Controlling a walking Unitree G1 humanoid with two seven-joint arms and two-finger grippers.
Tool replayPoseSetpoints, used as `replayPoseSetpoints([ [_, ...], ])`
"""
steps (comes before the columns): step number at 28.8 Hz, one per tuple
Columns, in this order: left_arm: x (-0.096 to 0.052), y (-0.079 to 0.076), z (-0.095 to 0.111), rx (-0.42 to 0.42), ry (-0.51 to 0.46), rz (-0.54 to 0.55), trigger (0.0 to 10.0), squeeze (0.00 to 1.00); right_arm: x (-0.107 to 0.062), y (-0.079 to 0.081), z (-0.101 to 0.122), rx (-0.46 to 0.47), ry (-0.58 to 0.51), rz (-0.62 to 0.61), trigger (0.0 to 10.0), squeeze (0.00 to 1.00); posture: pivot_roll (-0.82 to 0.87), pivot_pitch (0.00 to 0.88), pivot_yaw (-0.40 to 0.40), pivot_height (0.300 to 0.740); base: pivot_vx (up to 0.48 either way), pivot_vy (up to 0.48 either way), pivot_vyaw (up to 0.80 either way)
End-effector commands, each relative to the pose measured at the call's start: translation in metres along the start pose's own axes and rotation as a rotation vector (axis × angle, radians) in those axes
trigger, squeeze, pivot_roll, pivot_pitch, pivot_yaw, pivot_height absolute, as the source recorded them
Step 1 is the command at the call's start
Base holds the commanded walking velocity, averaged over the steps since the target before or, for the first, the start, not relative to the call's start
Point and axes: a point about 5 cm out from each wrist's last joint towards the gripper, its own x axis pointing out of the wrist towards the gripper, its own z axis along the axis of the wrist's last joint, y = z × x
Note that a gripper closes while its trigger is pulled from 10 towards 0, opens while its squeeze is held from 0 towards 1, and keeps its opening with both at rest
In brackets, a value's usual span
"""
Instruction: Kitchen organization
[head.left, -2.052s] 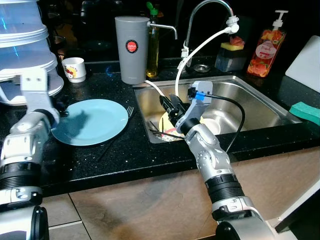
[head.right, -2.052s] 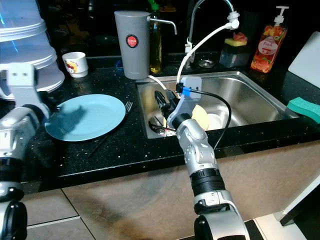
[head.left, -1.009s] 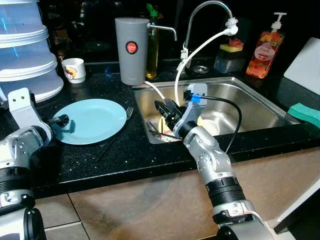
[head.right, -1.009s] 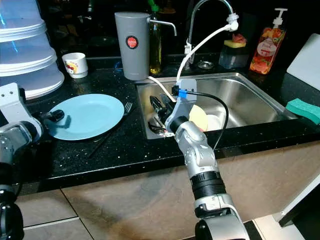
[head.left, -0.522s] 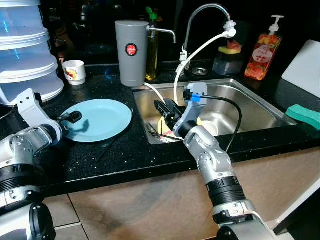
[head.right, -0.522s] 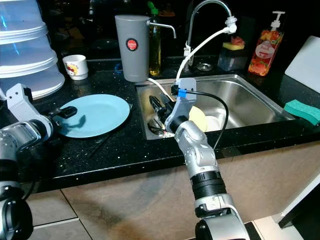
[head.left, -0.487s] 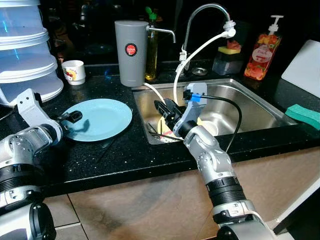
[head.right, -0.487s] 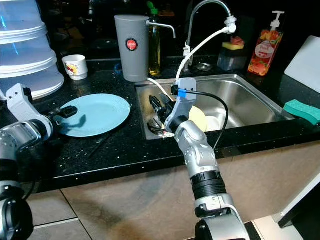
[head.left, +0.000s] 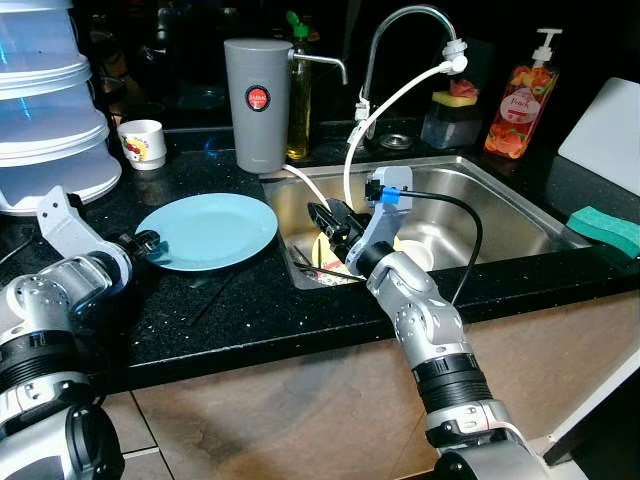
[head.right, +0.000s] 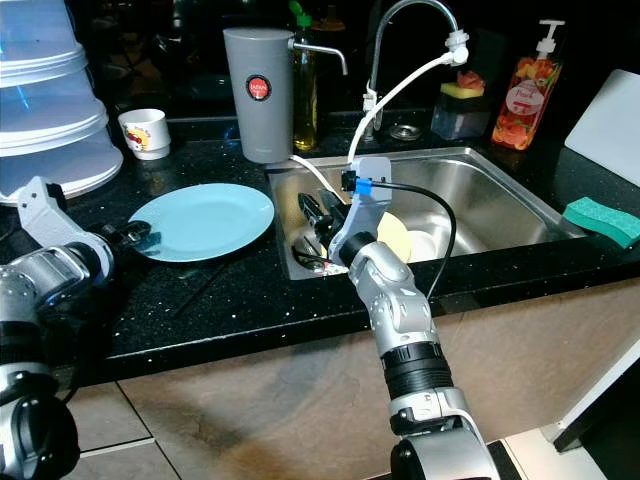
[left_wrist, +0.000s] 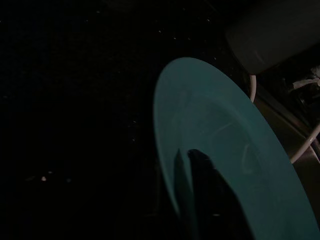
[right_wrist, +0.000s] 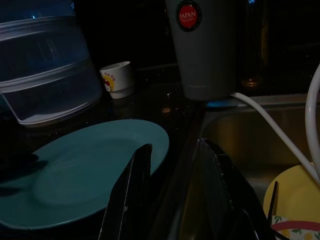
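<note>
Left eye view: the left pincer pinches the rim of the blue plate, which lies on the worktop beside the sink — a weak edge grip could let it slip.

Right wrist view: the right pincer hangs open and empty over the sink's near corner; the grey canister reads "JAPAN".

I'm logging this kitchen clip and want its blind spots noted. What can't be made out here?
- Sink contents: right arm and left wall hide most of the yellow plate and utensils in both eye views.
- Left claw grip on the blue plate: left wrist view too dark.
- Green sponge: cut by the frame edge.
</note>
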Motion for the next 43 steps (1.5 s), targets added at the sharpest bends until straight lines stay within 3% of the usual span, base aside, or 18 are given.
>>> replayPoseSetpoints([
  [1, 0.001, -0.004, -0.002, -0.016, 0.012, -0.014, 0.0, 0.0, -0.001, 0.002, 0.001, 0.003, 0.001, 0.008, 10.0, 0.0, 0.06, 0.029, -0.011, 0.74, 0.0, 0.0, 0.0],
  [6, 0.001, -0.004, -0.002, -0.023, 0.003, -0.016, 0.0, 0.0, 0.0, 0.002, 0.0, 0.005, 0.002, 0.007, 10.0, 0.0, 0.06, 0.029, -0.011, 0.74, 0.0, 0.0, 0.0],
  [11, 0.0, -0.01, 0.006, 0.017, -0.099, -0.063, 0.0, 0.0, -0.001, 0.002, 0.0, 0.005, 0.004, 0.005, 10.0, 0.0, 0.05, 0.033, -0.01, 0.74, 0.0, 0.0, 0.0],
  [15, 0.001, -0.013, 0.001, 0.056, -0.076, -0.078, 0.0, 0.0, -0.001, 0.001, 0.001, 0.007, 0.002, 0.004, 10.0, 0.0, 0.05, 0.033, -0.01, 0.74, 0.0, 0.0, 0.0],
  [18, 0.0, -0.016, 0.002, 0.036, -0.09, -0.103, 0.0, 0.0, 0.0, 0.001, 0.002, 0.008, 0.0, 0.004, 10.0, 0.0, 0.05, 0.033, -0.01, 0.74, 0.0, 0.0, 0.0],
  [22, -0.006, -0.033, 0.014, -0.031, -0.207, -0.263, 0.0, 0.0, 0.0, 0.001, 0.005, 0.028, -0.012, 0.004, 10.0, 0.0, 0.05, 0.026, -0.01, 0.74, 0.0, 0.0, 0.0],
  [24, -0.009, -0.041, 0.016, -0.067, -0.241, -0.358, 0.0, 0.0, 0.002, 0.001, 0.01, 0.087, -0.028, -0.004, 10.0, 0.0, 0.05, 0.023, -0.01, 0.74, 0.0, 0.0, 0.0],
  [28, -0.011, -0.045, 0.016, -0.105, -0.268, -0.423, 0.0, 0.0, 0.004, 0.0, 0.015, 0.162, -0.045, -0.008, 10.0, 0.0, 0.05, 0.018, -0.011, 0.74, 0.0, 0.0, 0.0],
  [29, -0.013, -0.047, 0.016, -0.119, -0.281, -0.453, 0.0, 0.0, 0.004, 0.0, 0.017, 0.192, -0.052, -0.005, 10.0, 0.44, 0.05, 0.018, -0.011, 0.74, 0.0, 0.0, 0.0],
  [30, -0.013, -0.047, 0.016, -0.119, -0.281, -0.453, 0.0, 0.0, 0.004, 0.0, 0.017, 0.192, -0.052, -0.005, 10.0, 0.44, 0.05, 0.018, -0.011, 0.74, 0.0, 0.0, 0.0],
  [31, -0.015, -0.049, 0.016, -0.119, -0.29, -0.478, 0.0, 0.0, 0.005, 0.0, 0.02, 0.219, -0.058, 0.001, 10.0, 1.0, 0.05, 0.017, -0.012, 0.74, 0.0, 0.0, 0.0],
  [43, -0.018, -0.05, 0.015, -0.117, -0.306, -0.521, 0.0, 0.0, 0.005, 0.006, 0.023, 0.332, -0.052, 0.051, 10.0, 1.0, 0.05, 0.02, -0.012, 0.74, 0.0, 0.0, 0.0],
])
